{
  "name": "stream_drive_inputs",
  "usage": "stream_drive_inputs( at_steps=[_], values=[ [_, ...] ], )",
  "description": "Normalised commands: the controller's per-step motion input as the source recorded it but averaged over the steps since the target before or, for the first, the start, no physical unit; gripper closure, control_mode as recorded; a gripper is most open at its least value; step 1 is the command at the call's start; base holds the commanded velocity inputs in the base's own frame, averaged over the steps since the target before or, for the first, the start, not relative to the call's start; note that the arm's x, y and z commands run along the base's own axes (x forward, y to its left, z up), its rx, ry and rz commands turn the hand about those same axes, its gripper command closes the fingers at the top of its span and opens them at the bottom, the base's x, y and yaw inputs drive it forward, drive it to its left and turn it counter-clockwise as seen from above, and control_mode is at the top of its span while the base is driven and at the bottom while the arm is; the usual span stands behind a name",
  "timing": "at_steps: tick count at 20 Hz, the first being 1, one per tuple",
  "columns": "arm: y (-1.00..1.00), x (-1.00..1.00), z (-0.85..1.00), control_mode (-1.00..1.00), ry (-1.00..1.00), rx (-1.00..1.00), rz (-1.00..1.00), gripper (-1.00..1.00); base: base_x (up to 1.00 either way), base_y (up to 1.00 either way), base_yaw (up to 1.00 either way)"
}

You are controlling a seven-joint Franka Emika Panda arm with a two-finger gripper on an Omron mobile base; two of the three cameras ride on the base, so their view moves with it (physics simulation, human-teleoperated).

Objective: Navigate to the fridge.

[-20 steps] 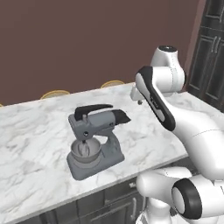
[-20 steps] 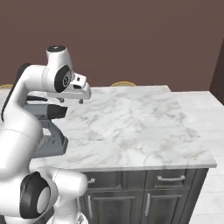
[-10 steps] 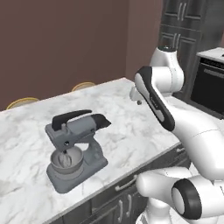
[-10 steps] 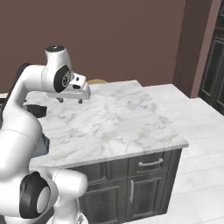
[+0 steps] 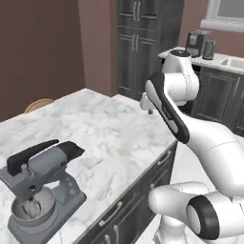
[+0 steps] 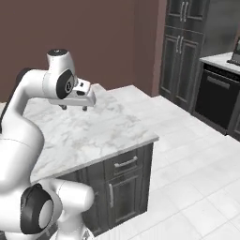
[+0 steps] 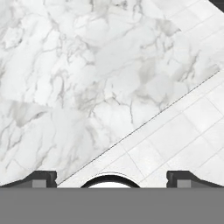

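The gripper hangs over the marble island counter near its front edge, fingers spread wide apart and holding nothing. A grey stand mixer sits by the counter's near left edge. Tall dark panelled cabinets stand beyond; I cannot tell where the fridge is.

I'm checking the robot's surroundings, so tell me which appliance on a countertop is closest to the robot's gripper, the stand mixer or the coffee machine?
The grey stand mixer, on the same marble island the gripper hangs over. The dark coffee machine stands on the far counter by the window.
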Motion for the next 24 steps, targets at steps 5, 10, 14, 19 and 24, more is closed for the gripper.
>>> stream_drive_inputs(
  at_steps=[5,10,14,19,24],
  values=[
    [0.0,0.0,0.0,1.0,0.0,0.0,0.0,-1.0,0.0,-0.52,-0.46],
    [0.0,0.0,0.0,1.0,0.0,0.0,0.0,-1.0,0.0,-0.46,-0.43],
    [0.0,0.0,0.0,1.0,0.0,0.0,0.0,-1.0,0.0,-0.38,-0.41],
    [0.0,0.0,0.0,1.0,0.0,0.0,0.0,-1.0,0.0,-0.37,-0.43],
    [0.0,0.0,0.0,1.0,0.0,0.0,0.0,-1.0,0.0,-0.34,-0.47]
  ],
)
